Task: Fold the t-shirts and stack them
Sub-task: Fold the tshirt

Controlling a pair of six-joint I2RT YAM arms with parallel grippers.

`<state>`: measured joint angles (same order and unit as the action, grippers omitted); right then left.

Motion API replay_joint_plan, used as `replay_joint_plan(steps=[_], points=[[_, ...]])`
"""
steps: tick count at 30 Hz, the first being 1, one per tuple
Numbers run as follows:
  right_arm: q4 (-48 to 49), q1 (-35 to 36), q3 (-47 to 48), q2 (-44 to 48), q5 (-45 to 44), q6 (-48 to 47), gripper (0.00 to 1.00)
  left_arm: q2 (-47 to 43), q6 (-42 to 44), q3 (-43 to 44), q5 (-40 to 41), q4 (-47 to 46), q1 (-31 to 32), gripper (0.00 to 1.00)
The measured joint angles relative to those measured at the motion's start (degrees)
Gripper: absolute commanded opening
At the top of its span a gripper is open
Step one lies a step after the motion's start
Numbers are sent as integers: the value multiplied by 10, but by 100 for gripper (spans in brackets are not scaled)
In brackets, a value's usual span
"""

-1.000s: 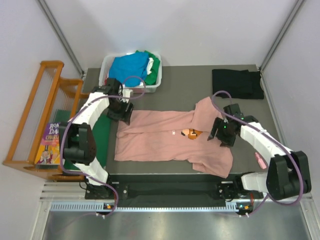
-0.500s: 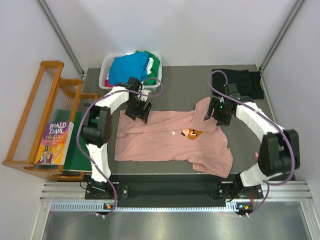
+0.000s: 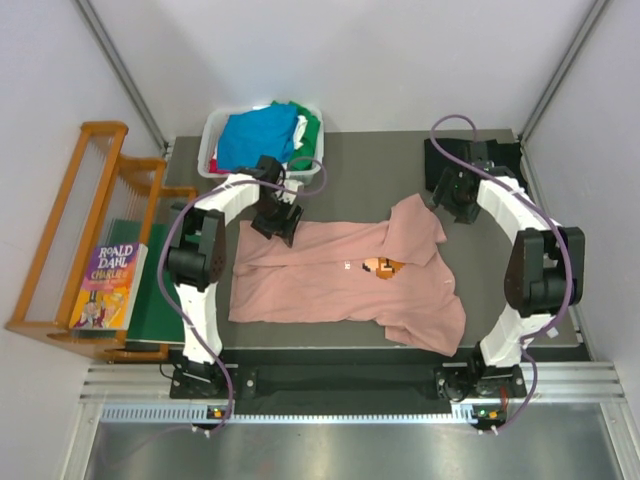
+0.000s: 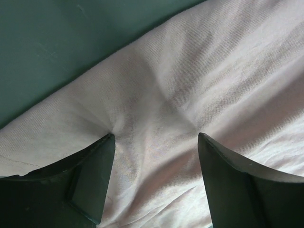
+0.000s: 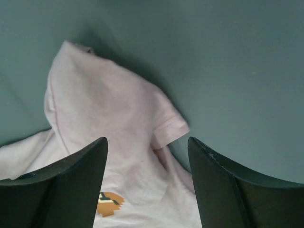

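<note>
Two claws: between the left claw [image 3: 276,222] and right claw [image 3: 450,195] lies one pink t-shirt [image 3: 330,285], with one black t-shirt [image 3: 512,158] just beyond the right claw and one bin [image 3: 209,150] of shirts [image 3: 250,135] beyond the left claw.

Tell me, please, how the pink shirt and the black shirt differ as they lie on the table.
The pink shirt lies spread out and wrinkled across the middle of the table, while the black shirt is a compact bundle in the far right corner. The pink shirt shows a small orange-brown print; the black shirt shows none. The left pincer is open over the pink shirt, not the black shirt. Both are soft cloth resting on the table.
</note>
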<state>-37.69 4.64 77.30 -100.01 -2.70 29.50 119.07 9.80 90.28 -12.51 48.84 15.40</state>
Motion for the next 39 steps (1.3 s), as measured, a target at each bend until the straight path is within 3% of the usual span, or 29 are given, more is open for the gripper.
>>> replay_joint_plan(steps=[16,17,20,21,24,31,39], points=[[25,-30,-83,-45,40,4,63,-43,6,-58,-1,-9,0,75],[28,-31,-85,-47,46,5,61,-43,6,-58,-1,-9,0,74],[39,-33,-89,-47,61,6,43,-43,3,-59,-1,-9,0,74],[45,-33,-92,-47,66,7,28,-43,3,-59,-1,-9,0,74],[62,-34,-102,-47,81,11,13,-43,2,-59,-1,-9,0,75],[71,-34,-106,-50,96,12,1,-43,-2,-64,-1,-12,0,74],[52,-34,-105,-36,97,9,2,-46,-5,-69,-1,-18,0,74]])
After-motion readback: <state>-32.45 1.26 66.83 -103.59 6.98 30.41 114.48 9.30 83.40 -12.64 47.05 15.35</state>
